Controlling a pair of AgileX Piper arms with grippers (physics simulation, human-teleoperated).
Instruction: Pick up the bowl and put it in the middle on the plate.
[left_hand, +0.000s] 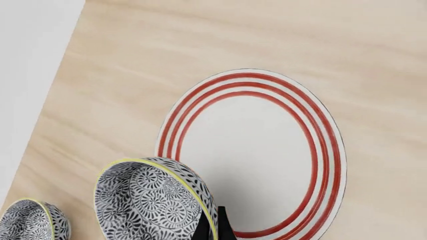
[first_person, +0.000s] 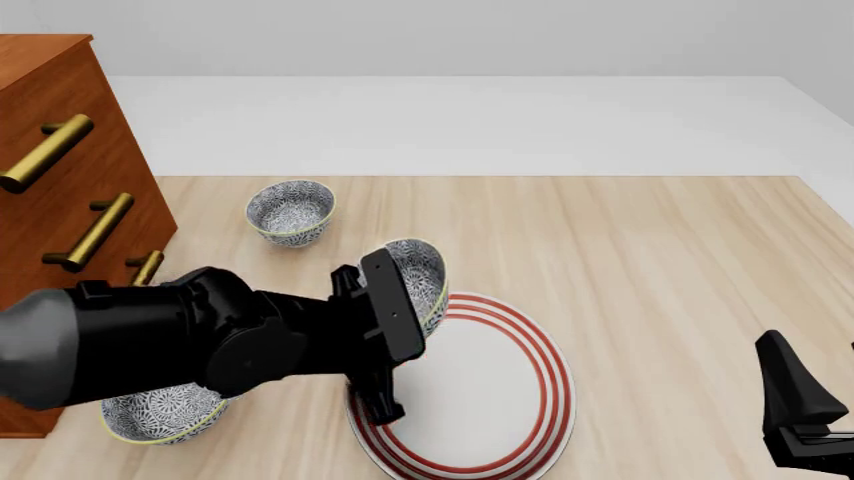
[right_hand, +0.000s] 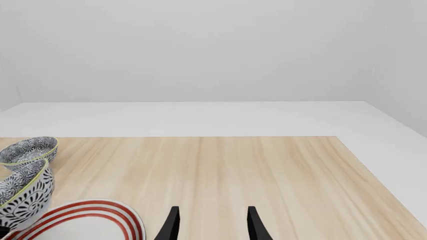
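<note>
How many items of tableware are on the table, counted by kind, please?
Patterned bowls: 3 (far bowl, held bowl in the left gripper, near bowl)
Plate: 1
Total: 4

We saw a matt pale wooden table, a smooth white glazed plate, a patterned ceramic bowl, and a polished wooden dresser with brassy handles.

- The left arm reaches in from the left, its wrist turned sideways.
- The left gripper has its fingers pinched on the rim of the bowl, holding it tilted.
- The right gripper sits low at the right, fingers parted.
</note>
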